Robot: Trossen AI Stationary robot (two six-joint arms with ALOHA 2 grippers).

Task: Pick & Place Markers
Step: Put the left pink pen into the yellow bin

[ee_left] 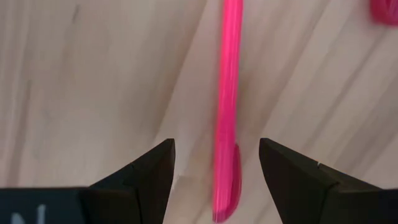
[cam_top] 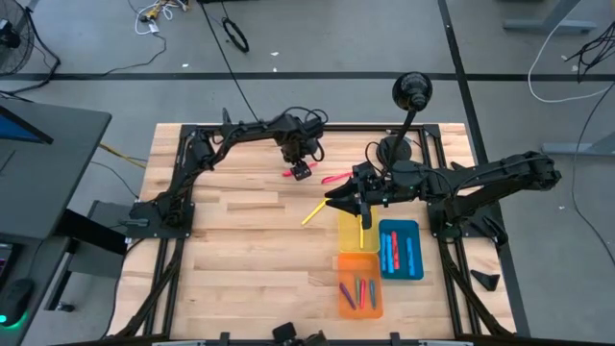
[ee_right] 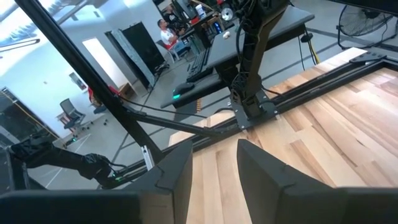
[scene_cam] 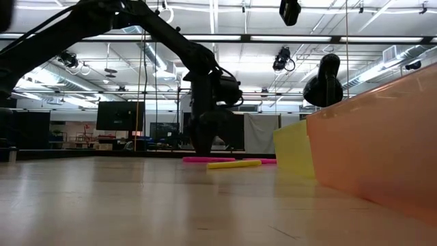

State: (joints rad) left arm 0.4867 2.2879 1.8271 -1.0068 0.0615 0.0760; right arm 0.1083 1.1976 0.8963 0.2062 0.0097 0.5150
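Left tool [ee_left: 214,180] hovering open around one pink marker [ee_left: 227,106]; right tool [ee_right: 214,174] part-open, gripping nothing; second pink marker [ee_left: 385,11] cut off.

Left gripper [cam_top: 302,171] down at the far middle of the table [cam_top: 240,250], straddling one marker [ee_left: 227,106] lying flat on the wood, a finger [ee_left: 146,180] either side, apart from it. A second marker [cam_top: 336,179] just to its right, a third [cam_top: 314,213] nearer, lying slantwise. Right gripper [cam_top: 338,199] hovering right of centre, beside that slanted marker. Three trays near the right edge: one [cam_top: 352,237] directly under the right arm, another [cam_top: 359,286] in front of it holding markers, the last [cam_top: 401,250] to the right, markers inside too.
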